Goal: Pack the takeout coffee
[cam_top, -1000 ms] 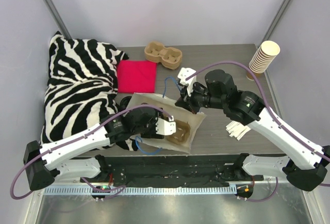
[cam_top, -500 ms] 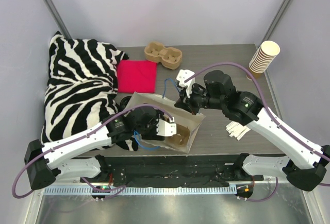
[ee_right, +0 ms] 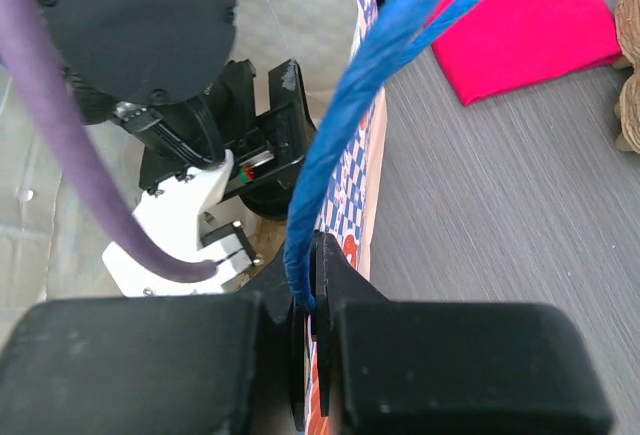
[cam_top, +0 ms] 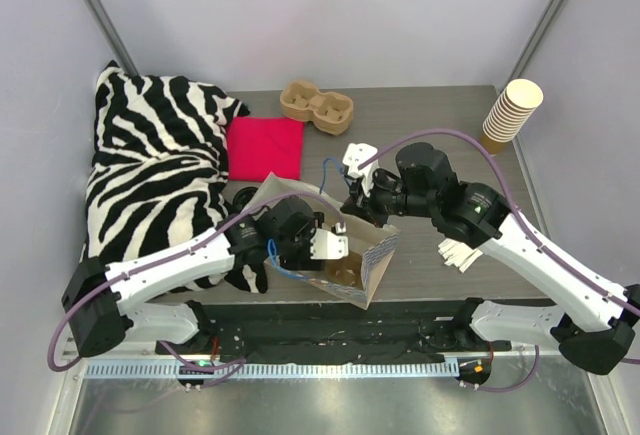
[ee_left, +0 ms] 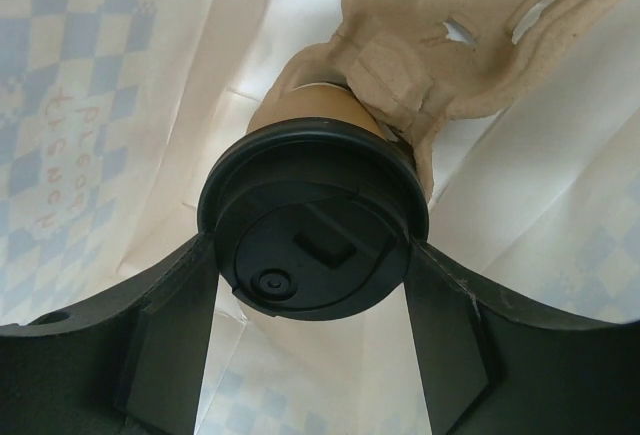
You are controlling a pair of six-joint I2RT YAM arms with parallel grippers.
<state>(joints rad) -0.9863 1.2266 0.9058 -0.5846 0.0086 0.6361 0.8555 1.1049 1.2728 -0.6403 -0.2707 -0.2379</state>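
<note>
Here, takeout coffee (ee_left: 312,217), clamped in left claw (ee_left: 308,247)

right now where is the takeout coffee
In the left wrist view, the takeout coffee is gripped by the left gripper inside the paper bag, its base at the pulp carrier.

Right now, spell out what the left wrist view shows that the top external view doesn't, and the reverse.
Left wrist only: the tan paper cup with a round black plastic lid, gripped between the left jaws. Top external only: the zebra-striped pillow, flat red cloth, stack of lidless tan cups and an empty moulded pulp carrier. Both: the white checked paper bag with a brown pulp carrier inside.
</note>
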